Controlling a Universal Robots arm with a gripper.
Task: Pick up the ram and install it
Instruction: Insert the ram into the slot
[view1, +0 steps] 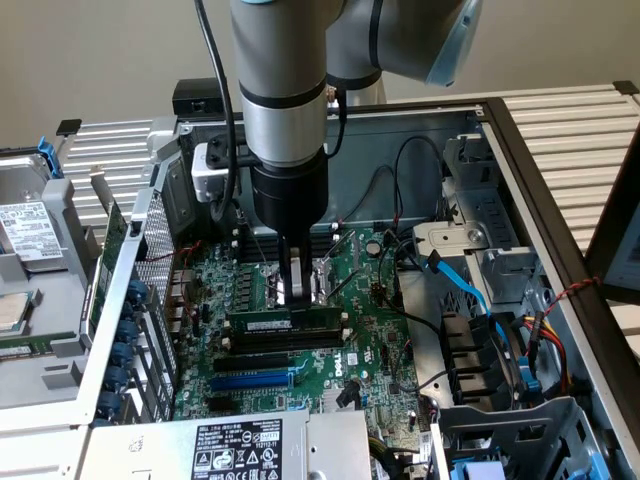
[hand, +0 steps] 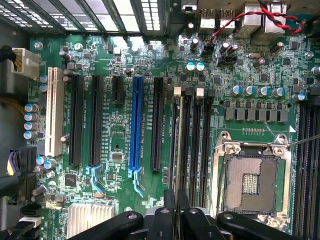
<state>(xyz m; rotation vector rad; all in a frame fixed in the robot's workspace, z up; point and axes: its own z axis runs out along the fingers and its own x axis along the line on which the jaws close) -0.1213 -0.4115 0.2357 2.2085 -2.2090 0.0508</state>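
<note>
I count one blue slot (view1: 252, 381), then one ram (view1: 268, 323) standing on edge on the motherboard (view1: 365, 335). My gripper (view1: 297, 296), nearly closed, pinches the ram's top edge, beside one bare processor socket (hand: 250, 180).

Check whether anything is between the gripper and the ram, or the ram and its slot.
Nothing visible. The gripper sits over the ram, at its top edge; the ram stands upright in a black memory slot. Whether it is fully seated I cannot tell.
</note>
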